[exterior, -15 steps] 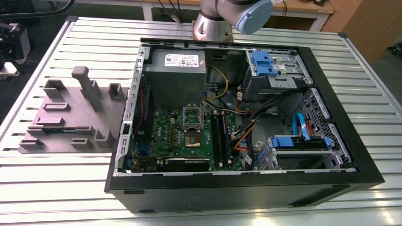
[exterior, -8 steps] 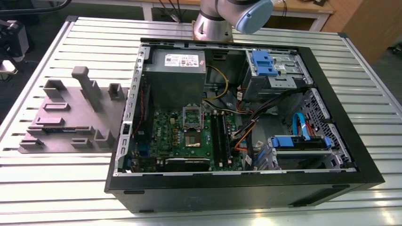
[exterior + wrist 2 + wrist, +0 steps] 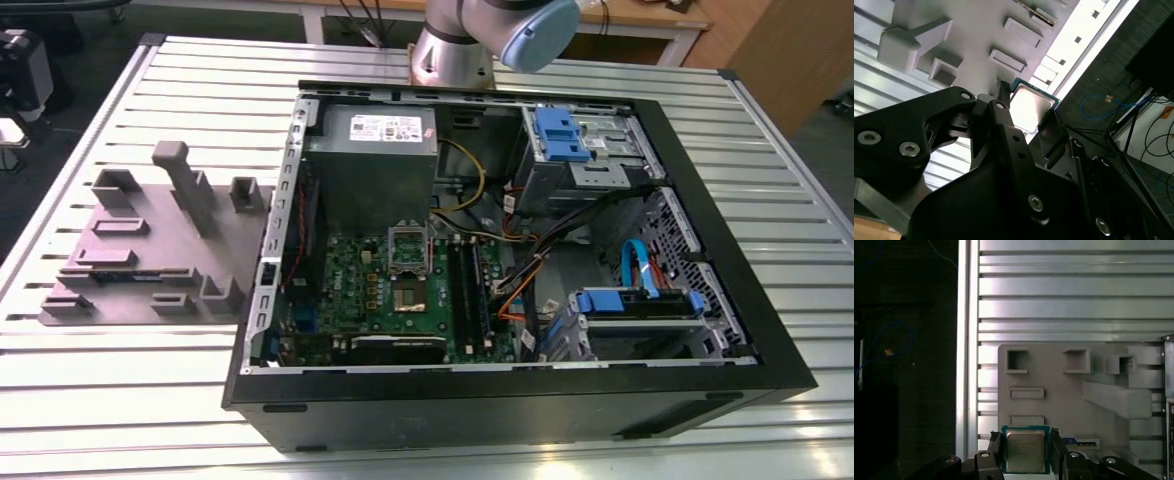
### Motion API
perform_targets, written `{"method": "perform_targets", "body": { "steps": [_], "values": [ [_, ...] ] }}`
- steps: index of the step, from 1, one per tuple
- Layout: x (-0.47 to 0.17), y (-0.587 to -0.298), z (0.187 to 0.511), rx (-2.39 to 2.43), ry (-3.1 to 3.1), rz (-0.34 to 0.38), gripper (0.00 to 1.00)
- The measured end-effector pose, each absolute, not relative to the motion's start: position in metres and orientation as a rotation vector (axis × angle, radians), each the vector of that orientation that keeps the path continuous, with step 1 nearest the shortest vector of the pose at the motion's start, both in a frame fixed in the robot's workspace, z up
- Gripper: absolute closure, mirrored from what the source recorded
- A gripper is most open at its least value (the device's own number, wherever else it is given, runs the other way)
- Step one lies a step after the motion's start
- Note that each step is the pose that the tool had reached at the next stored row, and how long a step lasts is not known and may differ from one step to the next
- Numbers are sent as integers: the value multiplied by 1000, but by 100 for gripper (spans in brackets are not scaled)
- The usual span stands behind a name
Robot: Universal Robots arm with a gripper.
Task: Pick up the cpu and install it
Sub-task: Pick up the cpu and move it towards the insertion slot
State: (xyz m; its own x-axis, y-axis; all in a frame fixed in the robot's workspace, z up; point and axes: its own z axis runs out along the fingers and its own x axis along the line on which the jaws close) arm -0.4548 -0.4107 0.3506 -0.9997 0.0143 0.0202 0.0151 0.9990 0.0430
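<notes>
Grip check: black two-finger end effector clamps the small flat square silver-topped cpu by opposite edges, above the grey moulded tray. Keep the cpu level and the clamping force steady.

One cpu, one tool, one grey fixture block, one open computer case.
</notes>
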Motion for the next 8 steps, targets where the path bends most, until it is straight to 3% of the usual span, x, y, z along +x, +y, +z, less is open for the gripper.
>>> {"method": "perform_targets", "body": {
  "steps": [8],
  "values": [
    [-455, -411, 366, -23, -3121, -68, 53]
  ]
}}
